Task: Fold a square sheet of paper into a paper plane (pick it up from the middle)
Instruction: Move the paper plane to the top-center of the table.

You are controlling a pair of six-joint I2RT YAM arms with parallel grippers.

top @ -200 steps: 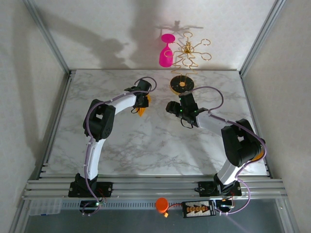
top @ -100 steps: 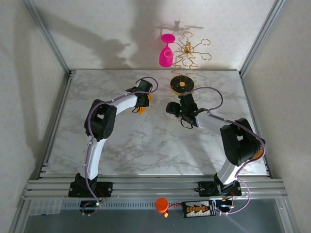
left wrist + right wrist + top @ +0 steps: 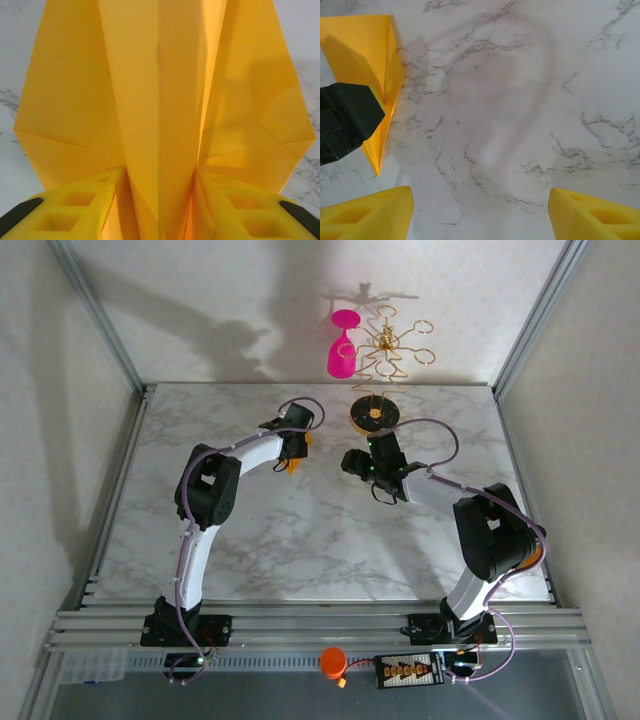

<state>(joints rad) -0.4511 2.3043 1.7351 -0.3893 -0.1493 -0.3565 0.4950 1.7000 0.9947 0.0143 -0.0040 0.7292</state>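
Paper plane sits pinched by its centre ridge in your left gripper, likely to hold the folds; your right gripper hangs spread nearby, free to assist.

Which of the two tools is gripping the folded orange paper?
The left tool: its yellow fingers clamp the paper plane at its ridge. The right tool is open and empty.

Paper plane: thin orange-yellow paper, matt, crisp creases. Left gripper fingers: yellow plastic, matt, pocketed. Table: white grey-veined marble look, smooth, faint sheen. Frame rails: brushed aluminium. Stand: shiny gold wire.
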